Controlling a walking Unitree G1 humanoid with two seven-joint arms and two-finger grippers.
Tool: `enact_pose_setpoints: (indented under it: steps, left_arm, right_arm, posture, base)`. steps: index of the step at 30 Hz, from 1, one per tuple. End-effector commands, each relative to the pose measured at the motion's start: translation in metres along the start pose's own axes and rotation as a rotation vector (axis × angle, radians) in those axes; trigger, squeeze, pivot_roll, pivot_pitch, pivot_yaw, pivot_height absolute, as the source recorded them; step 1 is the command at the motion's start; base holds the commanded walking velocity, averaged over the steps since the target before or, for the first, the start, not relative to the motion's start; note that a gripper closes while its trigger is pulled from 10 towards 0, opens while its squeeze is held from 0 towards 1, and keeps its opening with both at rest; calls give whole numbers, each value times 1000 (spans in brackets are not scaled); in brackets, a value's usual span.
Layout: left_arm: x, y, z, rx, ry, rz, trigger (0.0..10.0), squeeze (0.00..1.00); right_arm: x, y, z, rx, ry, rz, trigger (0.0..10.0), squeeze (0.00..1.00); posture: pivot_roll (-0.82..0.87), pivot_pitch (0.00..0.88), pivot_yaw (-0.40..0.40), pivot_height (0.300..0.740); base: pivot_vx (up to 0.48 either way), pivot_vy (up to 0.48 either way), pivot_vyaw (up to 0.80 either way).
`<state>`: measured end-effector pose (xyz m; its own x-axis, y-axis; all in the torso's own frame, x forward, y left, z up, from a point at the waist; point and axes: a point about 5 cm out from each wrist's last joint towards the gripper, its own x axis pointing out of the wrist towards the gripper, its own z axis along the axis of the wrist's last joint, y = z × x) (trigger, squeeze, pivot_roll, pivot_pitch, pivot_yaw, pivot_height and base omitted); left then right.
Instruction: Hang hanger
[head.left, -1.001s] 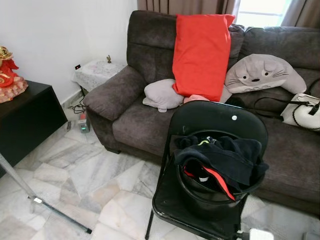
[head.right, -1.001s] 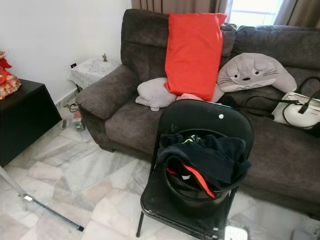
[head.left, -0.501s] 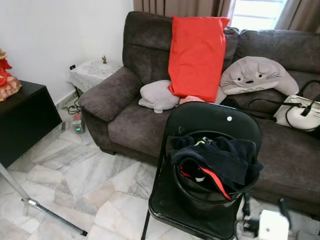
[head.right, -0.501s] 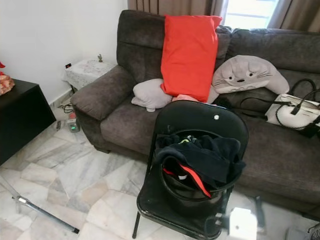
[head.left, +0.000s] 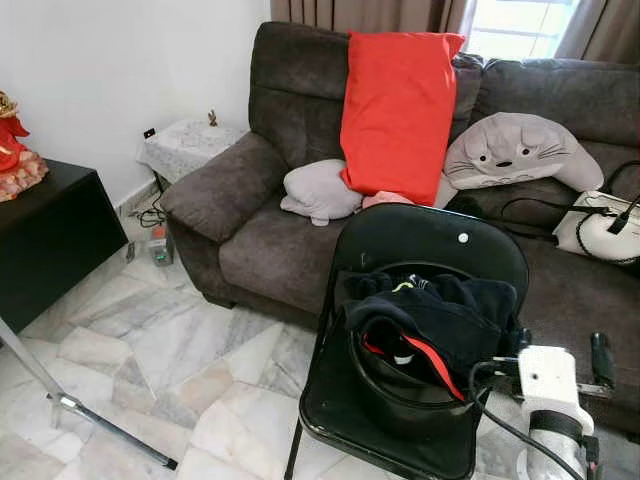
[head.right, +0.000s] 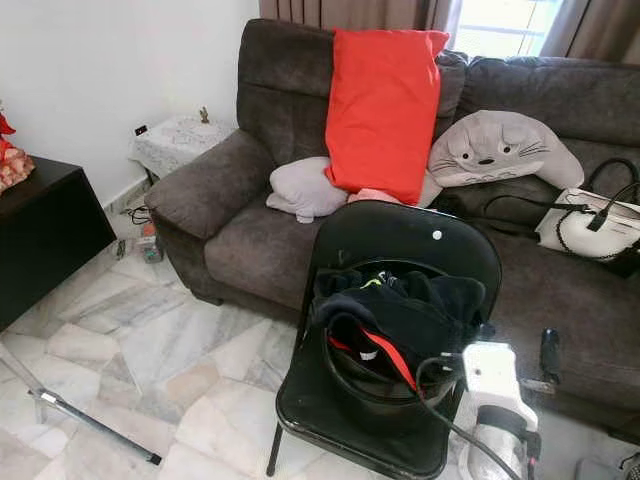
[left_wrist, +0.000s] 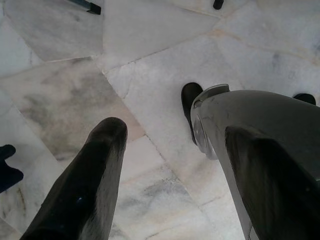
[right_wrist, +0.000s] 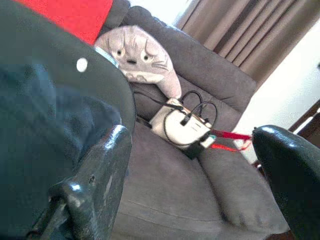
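Our right gripper (head.left: 561, 342) is raised at the right side of a black folding chair (head.left: 430, 235), above the seat and just beside the black bucket (head.left: 400, 405) that stands on it. Its two black fingers (right_wrist: 102, 175) are spread wide and hold nothing. In the right wrist view they frame the sofa seat and a white handbag (right_wrist: 182, 125) lying on it, with the chair back at one edge.

The bucket is stuffed with dark clothes (head.left: 450, 310), among them a red strip, and they spill over its rim. We cannot tell whether a hanger lies among them.

Our left gripper (left_wrist: 172, 132) hangs low over the marble floor (left_wrist: 65, 95), its fingers (left_wrist: 95, 170) also apart and empty.

Behind the chair is a dark brown sofa (head.left: 260, 250). A red pillow (head.left: 400, 100) leans upright against its backrest, a small grey cushion (head.left: 320, 190) lies to the robot's left of it, and a grey cat-faced plush cushion (head.left: 515, 150) rests to the right.

A small side table with a lace cloth (head.left: 185, 145) stands by the sofa arm. A black cabinet (head.left: 50, 240) is at the far left, and a metal stand leg (head.left: 60, 395) crosses the floor in front of it.
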<state>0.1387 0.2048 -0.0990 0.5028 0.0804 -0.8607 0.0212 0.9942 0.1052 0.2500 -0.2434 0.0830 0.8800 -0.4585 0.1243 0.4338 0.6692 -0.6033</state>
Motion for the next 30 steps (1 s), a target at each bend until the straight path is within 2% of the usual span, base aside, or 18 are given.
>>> enact_pose_setpoints:
  steps: [1,3,7,19,26,30]
  left_arm:
    - [0,2,-3,3,22,0,10000,0]
    - [0,3,-3,5,23,0,10000,0]
    - [0,3,-2,6,23,1,10000,0]
    - [0,3,0,10,22,-1,10000,0]
    - [0,3,0,7,22,-1,10000,0]
    - [0,3,-1,6,22,0,10000,0]
  right_arm:
    - [-8,1,-9,-61,44,7,10000,0]
    - [-12,2,-21,-90,118,10,10000,0]
    - [-11,4,-22,-99,133,25,10000,0]
    - [-10,27,-22,-125,170,195,10000,0]
    - [-9,28,-22,-140,167,228,10000,0]
    - [-5,29,-17,-160,126,259,10000,0]
  posture:
    - [-48,34,21,740]
    - [-47,43,26,740]
    - [-46,47,26,740]
    - [-41,57,26,740]
    - [-39,58,23,740]
    - [-41,58,23,740]
  base:
    - [0,0,0]
    - [0,0,0]
    - [0,0,0]
    - [0,0,0]
    - [0,0,0]
    - [0,0,0]
